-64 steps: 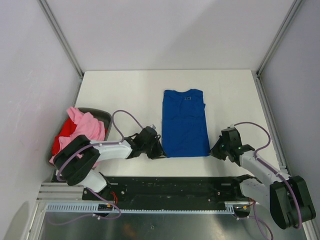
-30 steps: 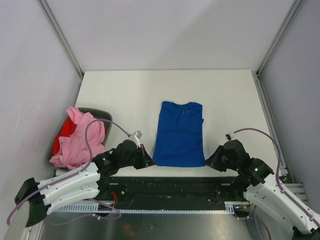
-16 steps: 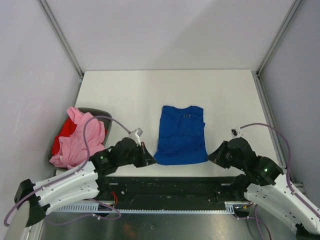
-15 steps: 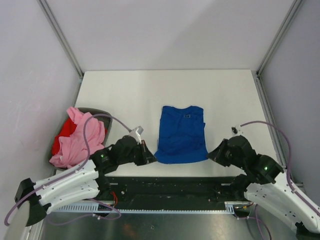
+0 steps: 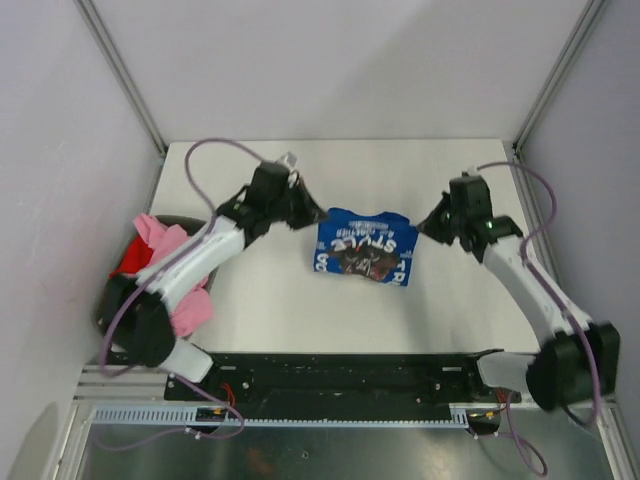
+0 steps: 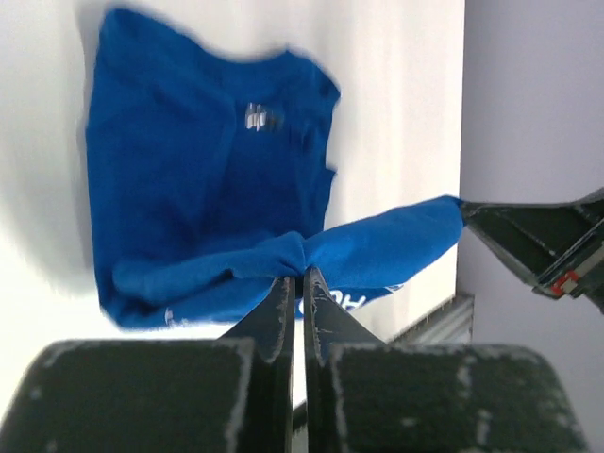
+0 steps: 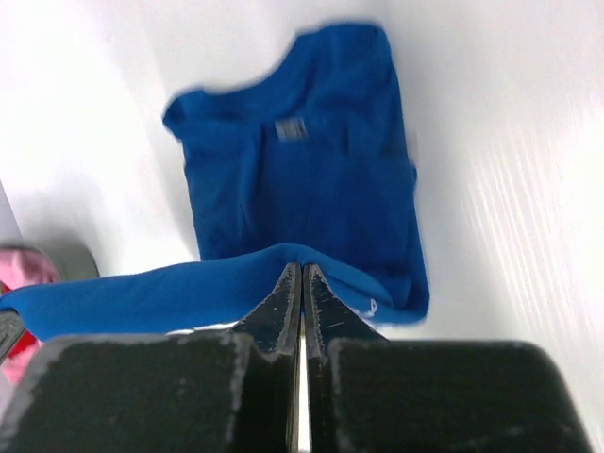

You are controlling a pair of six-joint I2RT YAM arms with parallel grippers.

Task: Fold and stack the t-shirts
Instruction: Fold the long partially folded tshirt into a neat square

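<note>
The royal blue t-shirt [image 5: 365,248] lies mid-table, its lifted half doubled back so the white lettering and round graphic face up. My left gripper [image 5: 318,215] is shut on the raised hem's left corner, and my right gripper [image 5: 422,228] is shut on the right corner. In the left wrist view the jaws [image 6: 302,271] pinch a bunched blue edge above the flat shirt [image 6: 189,170]. The right wrist view shows the same: jaws [image 7: 302,269] closed on the hem over the shirt [image 7: 311,160]. The pink t-shirt [image 5: 172,250] and the red one [image 5: 128,262] are piled at the left.
A dark grey bin [image 5: 103,312] at the table's left edge holds the pink and red shirts, and the left arm reaches across above it. Metal frame posts [image 5: 120,70] rise at the back corners. A black rail [image 5: 350,370] runs along the near edge.
Both grippers have swung from the table's near edge toward the far side, carrying the blue shirt's near hem up and over. The printed side now shows.
</note>
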